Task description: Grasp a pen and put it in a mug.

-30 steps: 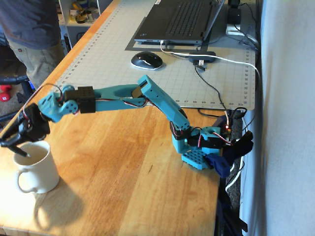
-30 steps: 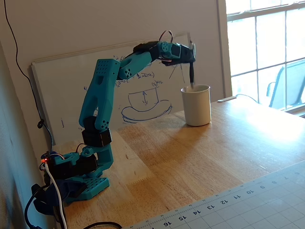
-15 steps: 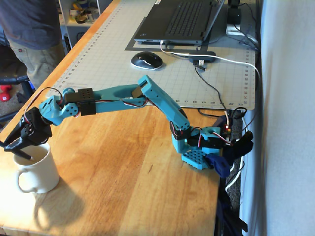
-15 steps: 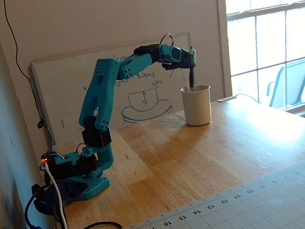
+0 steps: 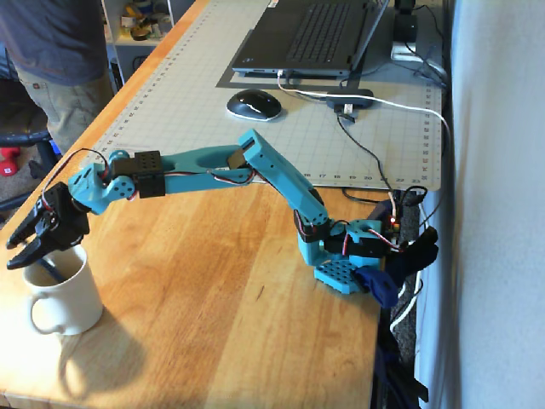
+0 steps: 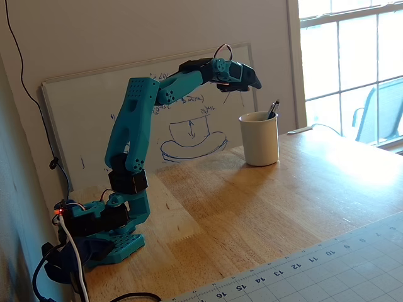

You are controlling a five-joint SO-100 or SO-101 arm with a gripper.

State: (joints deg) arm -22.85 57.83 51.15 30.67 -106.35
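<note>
The cream mug (image 5: 66, 300) stands near the table's front left corner, handle toward the front. The dark pen (image 5: 49, 271) leans inside it; in the other fixed view its silvery-clipped top (image 6: 272, 108) pokes above the rim of the mug (image 6: 259, 141) on the right side. My gripper (image 5: 13, 255) hangs open just above the mug's rim, with nothing between its fingers. In the side-on fixed view the gripper (image 6: 255, 82) sits a little above and left of the mug, clear of the pen.
A grey cutting mat (image 5: 213, 85) carries a laptop (image 5: 315, 34) and a mouse (image 5: 253, 104). Cables (image 5: 375, 162) run to the arm's base (image 5: 349, 256). A person (image 5: 51, 60) stands beside the table's left edge. A whiteboard (image 6: 189, 132) leans behind the mug.
The gripper opened and let go of the pen, which dropped into the mug and now leans against the rim. The gripper stayed at about the same height.
</note>
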